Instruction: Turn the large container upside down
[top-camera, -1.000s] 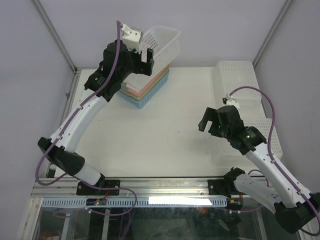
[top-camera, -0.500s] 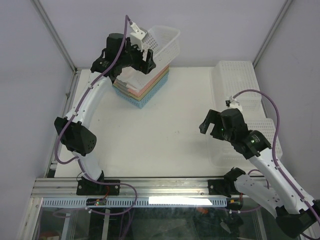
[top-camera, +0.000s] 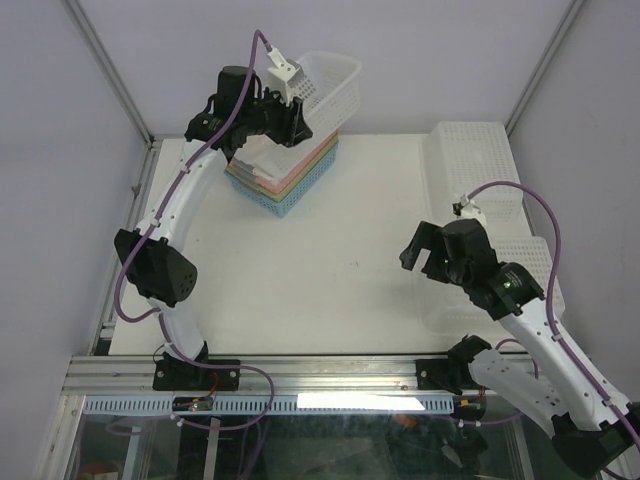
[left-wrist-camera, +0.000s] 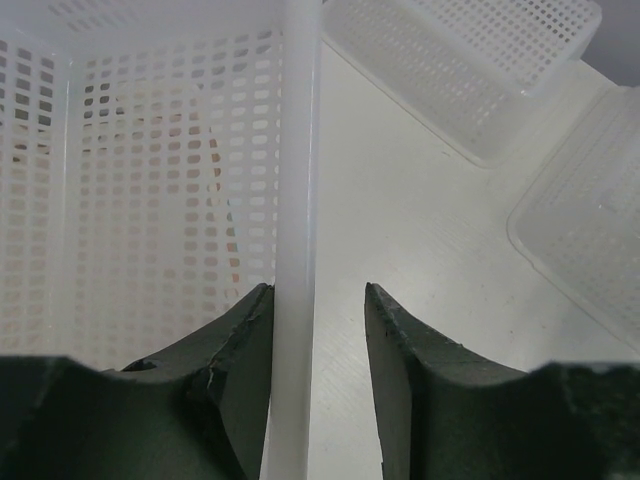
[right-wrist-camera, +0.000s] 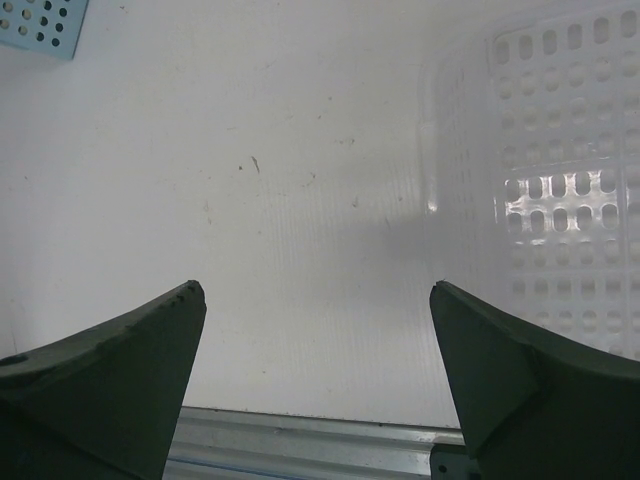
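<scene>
White perforated basket (top-camera: 322, 88) resting at far left on your stack of coloured baskets (top-camera: 288, 172), tipped, long axis running from near left to far right, left end effector (left-wrist-camera: 316, 330) closing around its rim, right end effector (right-wrist-camera: 315, 365) spread wide above the tabletop (top-camera: 330, 260).

I'm working in a lab test cell: a bare white table (top-camera: 330, 260) boxed in by plain pale walls (top-camera: 60, 180), an aluminium rail (top-camera: 330, 372) along the near edge, cables (top-camera: 545, 225) looping off two bolted-down arms (top-camera: 175, 215), and nothing homely around.
</scene>
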